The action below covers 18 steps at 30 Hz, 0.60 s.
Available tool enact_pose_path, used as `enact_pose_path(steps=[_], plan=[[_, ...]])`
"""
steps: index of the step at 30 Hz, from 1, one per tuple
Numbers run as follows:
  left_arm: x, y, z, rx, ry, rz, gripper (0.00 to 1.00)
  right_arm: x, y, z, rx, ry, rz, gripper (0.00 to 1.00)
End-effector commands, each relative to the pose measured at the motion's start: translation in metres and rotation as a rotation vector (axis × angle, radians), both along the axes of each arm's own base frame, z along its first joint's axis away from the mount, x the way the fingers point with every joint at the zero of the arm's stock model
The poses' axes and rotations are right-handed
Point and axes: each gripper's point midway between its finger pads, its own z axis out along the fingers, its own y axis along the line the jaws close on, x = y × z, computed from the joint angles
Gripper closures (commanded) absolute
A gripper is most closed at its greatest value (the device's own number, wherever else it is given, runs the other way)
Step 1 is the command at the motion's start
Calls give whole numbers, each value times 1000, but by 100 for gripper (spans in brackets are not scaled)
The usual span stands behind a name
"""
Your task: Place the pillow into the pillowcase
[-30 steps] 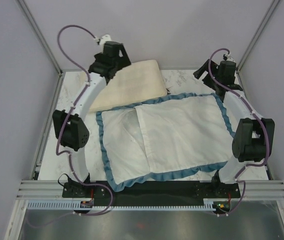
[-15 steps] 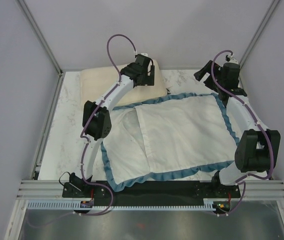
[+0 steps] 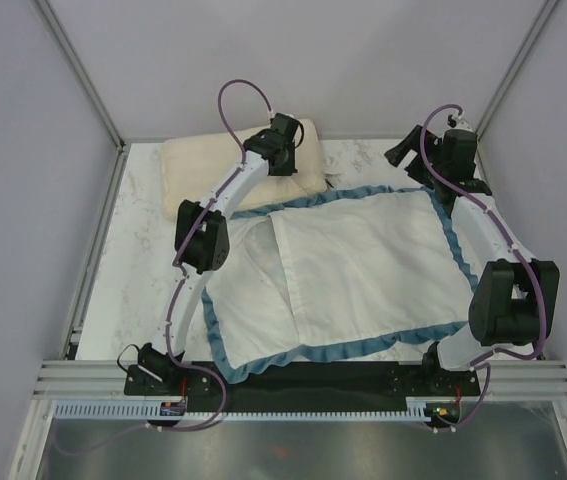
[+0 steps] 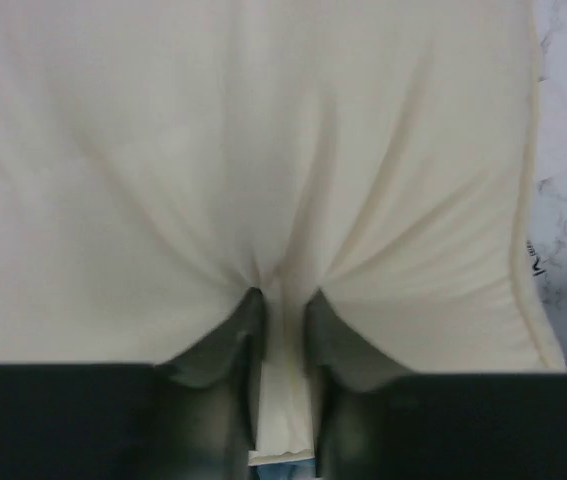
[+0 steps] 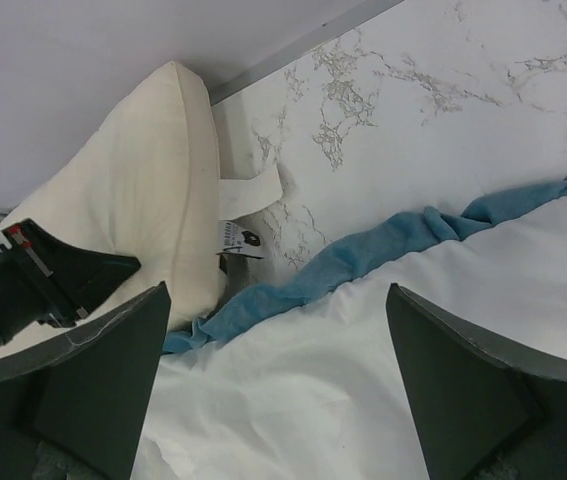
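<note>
Left gripper point(image 4: 281, 300) is pinched nearly shut on a fold of the pillow point(image 4: 263, 150); cream fabric puckers between its fingers point(image 4: 238, 340). Right gripper point(image 5: 278, 300) is spread wide, nothing in it.

Top view: pillow point(image 3: 203, 165) lies at upper left, along the table's back edge by the wall. The pillowcase point(image 3: 353, 260) lies flat, white side up, blue ruffle round it, covering most of the table point(image 3: 133, 260). Bare marble is left as a strip down the left side and a patch at upper right. The pillowcase's bottom edge reaches the base rail.

Left arm is stretched far up the frame, elbow left of centre, wrist bent down over the pillow's right end. Right arm runs along the right side, elbow at lower right, gripper point(image 3: 408, 155) hovering above the pillowcase's upper right corner.

Right wrist view: pillow point(image 5: 153, 180) sits at left, a small tag point(image 5: 233, 238) at its corner, just beside the ruffle; can't tell if touching.
</note>
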Motion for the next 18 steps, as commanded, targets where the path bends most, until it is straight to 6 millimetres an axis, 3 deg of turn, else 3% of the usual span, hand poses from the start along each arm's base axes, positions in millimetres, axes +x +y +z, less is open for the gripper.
enact_pose_path(steps=[1,3,4,5,6,7,8,10,11,12,15,16,17,18], plan=[[12,26,-27,-54,88,28,97,-2,5,18,7,-56,17,2],[26,41,-2,-120,54,63,98,-2,6,16,6,-55,21,2],[39,64,12,-171,32,95,98,-2,6,15,5,-52,22,2],[45,75,25,-199,13,118,98,-2,6,15,4,-52,20,2],[49,88,55,-222,-36,135,98,-2,7,13,3,-49,24,2],[55,111,67,-232,-60,169,98,-1,7,12,2,-47,23,2],[56,121,83,-244,-89,180,98,-1,8,14,1,-52,26,2],[50,144,122,-259,-143,204,98,-1,9,12,-4,-50,30,3],[45,148,133,-255,-157,204,98,-1,20,13,-7,-53,57,3],[33,155,156,-249,-188,210,98,-1,23,11,-7,-47,64,3],[12,172,171,-197,-212,248,98,-5,42,4,-17,-34,110,4],[1,180,196,-192,-256,261,98,-7,48,4,-22,-32,124,6],[-7,185,206,-185,-270,267,98,-12,61,-2,-38,-20,160,6],[-17,188,200,-171,-252,272,98,-14,67,-4,-50,-15,176,6]])
